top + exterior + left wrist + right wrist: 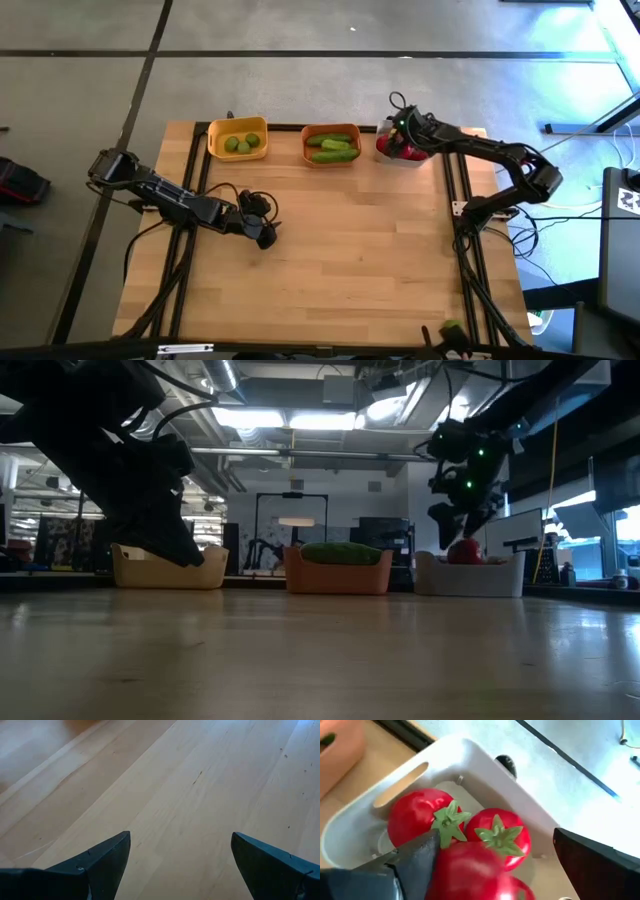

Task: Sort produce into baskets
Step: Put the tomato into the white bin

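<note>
My right gripper [400, 128] hangs right over the white basket [485, 767] at the far right corner of the table [350, 260], jaws spread wide with nothing between them. Through the wrist camera I'm looking straight down on three red tomatoes [470, 850] piled together inside, green stems up, the nearest one just under my fingers but not pinched.

My left gripper [262, 228] sits low over bare wood at the left middle of the table, also wide and empty.

Along the far edge, the yellow basket [237, 138] holds the limes [241, 143]; I count two, maybe three, it's hard to split them from above. The orange basket [331, 144] beside it holds the green cucumbers [334, 148].

I see no loose produce left on the tabletop, so I judge the sorting essentially finished: every kind sits in its own basket. There's a small greenish thing near the front right edge, too dim to name. What remains, I reckon, is pulling both arms back clear.
</note>
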`<state>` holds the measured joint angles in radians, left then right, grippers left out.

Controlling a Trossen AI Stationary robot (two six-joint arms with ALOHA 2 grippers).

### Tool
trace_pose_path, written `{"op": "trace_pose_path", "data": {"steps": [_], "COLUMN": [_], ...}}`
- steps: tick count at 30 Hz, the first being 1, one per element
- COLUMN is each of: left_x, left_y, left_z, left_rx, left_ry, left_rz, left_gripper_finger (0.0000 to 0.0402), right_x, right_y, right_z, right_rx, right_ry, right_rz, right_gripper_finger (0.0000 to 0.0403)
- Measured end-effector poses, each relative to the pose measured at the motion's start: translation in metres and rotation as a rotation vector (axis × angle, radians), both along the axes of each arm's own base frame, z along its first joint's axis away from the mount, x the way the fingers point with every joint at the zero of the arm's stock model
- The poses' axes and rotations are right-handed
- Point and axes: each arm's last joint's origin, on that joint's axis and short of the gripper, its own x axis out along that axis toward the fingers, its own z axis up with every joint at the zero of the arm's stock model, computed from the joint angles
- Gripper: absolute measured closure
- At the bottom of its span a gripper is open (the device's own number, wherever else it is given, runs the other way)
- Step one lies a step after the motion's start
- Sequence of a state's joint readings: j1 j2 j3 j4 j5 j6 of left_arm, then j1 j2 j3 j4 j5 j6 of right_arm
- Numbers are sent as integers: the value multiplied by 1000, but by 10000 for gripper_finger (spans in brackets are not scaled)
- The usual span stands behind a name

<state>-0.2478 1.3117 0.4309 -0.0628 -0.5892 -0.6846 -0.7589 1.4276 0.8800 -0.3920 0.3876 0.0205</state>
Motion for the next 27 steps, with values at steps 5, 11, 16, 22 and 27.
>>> {"op": "trace_pose_path", "data": {"steps": [5,11,16,22,27], "left_x": [0,0,0,0,0], "left_y": [0,0,0,0,0], "left_z": [0,0,0,0,0], "left_rx": [0,0,0,0,2], "left_ry": [0,0,0,0,1], "left_rz": [0,0,0,0,-2], "left_gripper_finger": [61,61,61,61,61], "right_x": [-4,-16,-23,-27,-30], "right_y": [3,15,22,26,28], "right_z": [18,31,27,-2,-11], "right_rx": [-5,9,42,68,71], "right_ry": [14,27,42,73,71], "right_rz": [-6,-4,6,-4,-7], "right_gripper_finger": [25,24,24,24,24]}}
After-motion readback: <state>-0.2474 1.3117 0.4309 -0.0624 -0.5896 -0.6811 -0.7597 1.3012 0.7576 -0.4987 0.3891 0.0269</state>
